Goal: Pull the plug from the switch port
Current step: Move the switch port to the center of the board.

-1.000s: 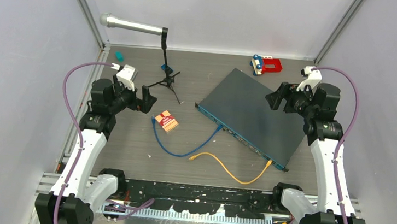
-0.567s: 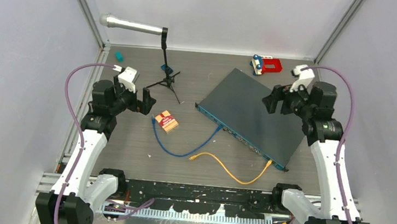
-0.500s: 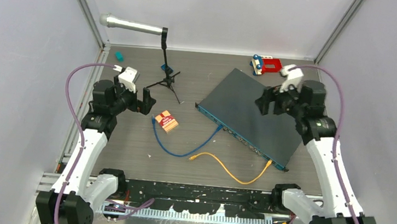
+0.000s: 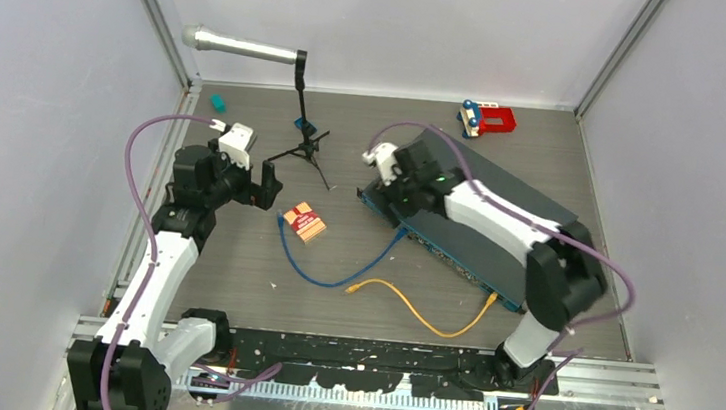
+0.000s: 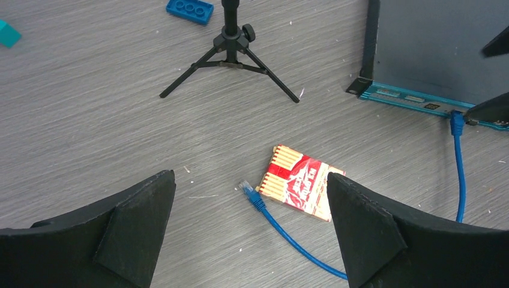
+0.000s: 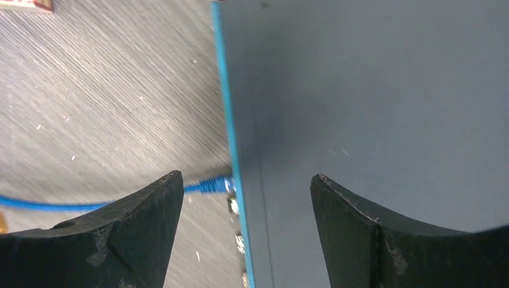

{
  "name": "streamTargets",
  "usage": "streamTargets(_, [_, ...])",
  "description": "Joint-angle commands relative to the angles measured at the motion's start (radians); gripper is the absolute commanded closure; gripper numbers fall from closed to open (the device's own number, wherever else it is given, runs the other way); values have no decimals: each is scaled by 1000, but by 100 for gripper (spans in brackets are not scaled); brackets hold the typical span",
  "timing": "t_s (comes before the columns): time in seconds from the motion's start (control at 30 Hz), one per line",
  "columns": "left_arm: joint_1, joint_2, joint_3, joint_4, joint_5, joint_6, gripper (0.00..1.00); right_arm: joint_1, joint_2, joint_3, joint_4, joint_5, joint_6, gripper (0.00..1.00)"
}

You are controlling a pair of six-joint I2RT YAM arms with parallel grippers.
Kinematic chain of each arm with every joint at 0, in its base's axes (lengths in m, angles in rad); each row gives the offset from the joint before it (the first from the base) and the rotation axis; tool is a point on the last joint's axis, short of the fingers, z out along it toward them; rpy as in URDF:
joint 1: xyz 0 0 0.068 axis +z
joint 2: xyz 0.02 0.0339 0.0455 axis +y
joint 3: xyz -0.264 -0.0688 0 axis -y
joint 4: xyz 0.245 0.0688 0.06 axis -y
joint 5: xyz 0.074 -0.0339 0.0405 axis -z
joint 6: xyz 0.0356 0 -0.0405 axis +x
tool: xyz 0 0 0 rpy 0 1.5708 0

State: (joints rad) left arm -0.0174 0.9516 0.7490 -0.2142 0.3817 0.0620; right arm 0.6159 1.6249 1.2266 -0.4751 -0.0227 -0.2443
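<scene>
The switch (image 4: pixel 480 251) is a flat dark grey box lying slantwise at right of centre, its blue front edge (image 6: pixel 231 150) lined with ports. A blue plug (image 6: pixel 216 184) sits in a port near the left corner, also seen as the blue plug (image 5: pixel 457 123). A yellow plug (image 4: pixel 491 298) sits in a port near the right corner. My right gripper (image 6: pixel 246 198) hangs open above the switch's front edge, straddling it beside the blue plug, with nothing held. My left gripper (image 5: pixel 249 204) stands open over the blue cable's free end (image 5: pixel 246 187).
A red and yellow packet (image 5: pixel 303 183) lies by the free cable end. A microphone tripod (image 5: pixel 231 48) stands behind it, with a blue brick (image 5: pixel 189 9) and a teal piece (image 5: pixel 7 33) farther back. A red toy (image 4: pixel 488 119) lies at the back. The yellow cable (image 4: pixel 410 305) loops near the front.
My right arm has swung left across the switch, from its far right side to its left front corner above the blue plug. The left arm has barely moved.
</scene>
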Motion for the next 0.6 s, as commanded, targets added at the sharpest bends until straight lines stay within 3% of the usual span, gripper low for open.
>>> streamTargets(0.0, [5, 3, 2, 51, -28, 20, 0, 92, 144, 92, 26, 167, -87, 19])
streamTargets(0.57, [5, 18, 7, 44, -21, 24, 0, 121, 429, 308, 21, 424, -185, 31])
